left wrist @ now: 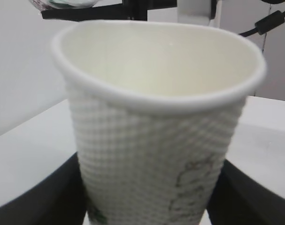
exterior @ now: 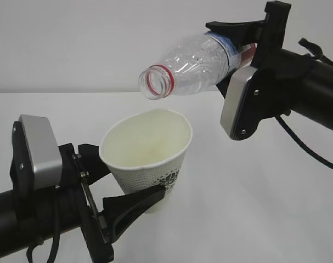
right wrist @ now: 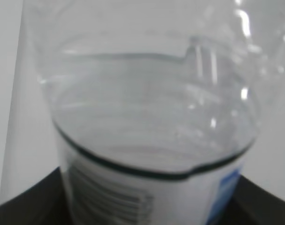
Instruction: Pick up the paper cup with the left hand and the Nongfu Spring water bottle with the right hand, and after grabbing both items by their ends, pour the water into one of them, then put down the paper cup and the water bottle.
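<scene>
Exterior view: pouring is in hand. The right hand (exterior: pixel 240 52) grips the Nongfu Spring water bottle (exterior: pixel 196 63) at its base, tipped mouth-down just above the paper cup (exterior: pixel 147 159), which the left hand (exterior: pixel 125 183) clamps low; no stream shows, so more tilt seems needed.

Left wrist view: the cup's (left wrist: pixel 156 140) inside looks dry, black fingers (left wrist: pixel 34 201) flanking it.

Right wrist view: the bottle (right wrist: pixel 151 117) fills the frame, held between dark fingers (right wrist: pixel 32 204).

White dimpled paper cup (exterior: pixel 147 156) upright, held off desk; capless clear water bottle (exterior: pixel 196 63) tipped, mouth just above cup rim.
</scene>
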Available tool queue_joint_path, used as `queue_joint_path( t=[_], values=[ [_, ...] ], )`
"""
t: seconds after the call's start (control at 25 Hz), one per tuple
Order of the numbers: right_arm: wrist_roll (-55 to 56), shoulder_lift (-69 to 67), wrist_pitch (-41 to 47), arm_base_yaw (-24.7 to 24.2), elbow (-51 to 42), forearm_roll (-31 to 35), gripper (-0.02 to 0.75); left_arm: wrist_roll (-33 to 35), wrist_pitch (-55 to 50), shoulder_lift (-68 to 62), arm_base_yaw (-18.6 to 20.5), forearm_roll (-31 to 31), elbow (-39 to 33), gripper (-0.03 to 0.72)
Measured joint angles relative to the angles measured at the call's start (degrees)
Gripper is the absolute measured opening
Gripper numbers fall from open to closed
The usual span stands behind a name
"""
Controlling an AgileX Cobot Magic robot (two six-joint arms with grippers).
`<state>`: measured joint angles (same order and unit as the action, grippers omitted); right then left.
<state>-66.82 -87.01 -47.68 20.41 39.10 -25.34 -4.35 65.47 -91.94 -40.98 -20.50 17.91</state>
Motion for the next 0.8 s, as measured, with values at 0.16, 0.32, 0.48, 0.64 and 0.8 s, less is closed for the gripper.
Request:
queue_joint_path(
  t=[0.16,0.32,0.48,0.64,0.8],
  values=[
    [-1.03,0.00,0.00,0.00,0.00,0.00,0.479,0.00,0.00,0.00,0.00,0.00,0.00,0.510],
    [-2.30,0.00,0.00,0.00,0.00,0.02,0.479,0.00,0.00,0.00,0.00,0.00,0.00,0.510],
    [-3.35,0.00,0.00,0.00,0.00,0.12,0.479,-0.52,0.00,0.00,0.00,0.00,0.00,0.510],
    [-3.67,0.00,0.00,0.00,0.00,0.23,0.479,-1.06,0.00,0.00,0.00,0.00,0.00,0.510],
    [-3.76,0.00,0.00,0.00,0.00,0.23,0.478,-1.28,0.00,0.00,0.00,0.00,0.00,0.510]
  ],
)
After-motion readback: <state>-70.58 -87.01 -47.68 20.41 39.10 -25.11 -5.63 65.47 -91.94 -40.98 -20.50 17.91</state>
